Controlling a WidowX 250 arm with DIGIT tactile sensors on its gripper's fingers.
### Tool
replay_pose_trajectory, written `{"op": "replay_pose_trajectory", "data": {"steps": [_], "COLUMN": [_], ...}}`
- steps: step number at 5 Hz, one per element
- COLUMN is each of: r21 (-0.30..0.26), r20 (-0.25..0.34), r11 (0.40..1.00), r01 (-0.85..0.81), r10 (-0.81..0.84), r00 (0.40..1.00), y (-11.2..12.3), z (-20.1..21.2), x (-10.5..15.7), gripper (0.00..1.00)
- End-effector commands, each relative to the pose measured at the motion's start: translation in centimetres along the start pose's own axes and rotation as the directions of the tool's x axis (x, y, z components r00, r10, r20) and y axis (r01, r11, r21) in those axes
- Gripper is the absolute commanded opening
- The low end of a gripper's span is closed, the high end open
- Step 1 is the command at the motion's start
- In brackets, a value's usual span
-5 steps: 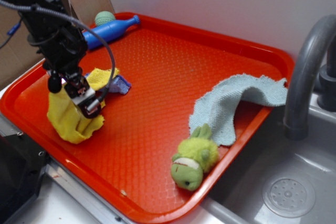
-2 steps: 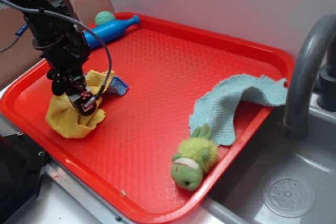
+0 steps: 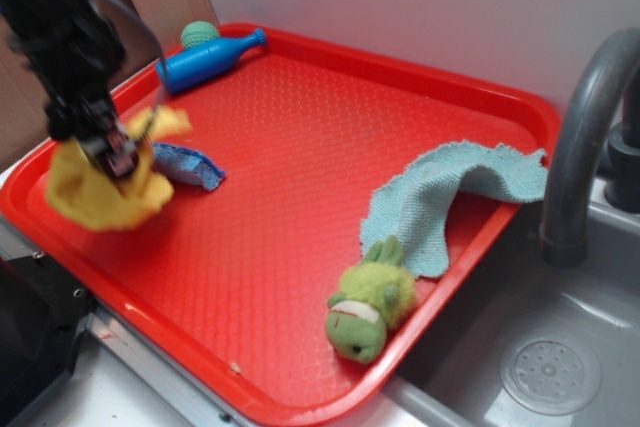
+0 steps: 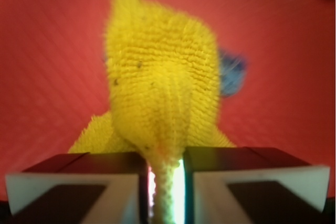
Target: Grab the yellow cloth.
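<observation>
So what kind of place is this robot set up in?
Most likely a kitchen sink mock-up: a grey faucet curves over a metal sink basin with a drain, and a red tray beside it holds cloths and toys for the gripper to handle.

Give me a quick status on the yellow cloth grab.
Gripper shut on yellow cloth, fold pinched between the jaws. Cloth bunched at the red tray's left side. Blue-and-white sponge right beside it; nothing blocking.
</observation>
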State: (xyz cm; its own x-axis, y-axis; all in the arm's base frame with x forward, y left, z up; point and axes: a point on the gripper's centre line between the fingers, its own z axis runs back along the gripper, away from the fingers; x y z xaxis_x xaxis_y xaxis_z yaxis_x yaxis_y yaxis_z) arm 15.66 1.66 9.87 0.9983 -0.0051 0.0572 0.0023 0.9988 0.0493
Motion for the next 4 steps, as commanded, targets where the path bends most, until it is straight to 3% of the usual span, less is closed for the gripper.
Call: {"op": "replay_pose_trajectory", "data": {"steps": [1, 2, 4], "r21": [-0.084, -0.072, -0.055], "r20": [0.086, 0.055, 0.030], "r11": [0.992, 0.992, 0.988], "r01": [-0.098, -0.101, -0.141], "r10": [0.105, 0.105, 0.143], "r00": [0.991, 0.993, 0.989], "y": [-0.8, -1.8, -1.3], "z": [10.3, 15.1, 13.2], "x": [2.4, 5.4, 6.4], "gripper": [0.00, 0.00, 0.00]}}
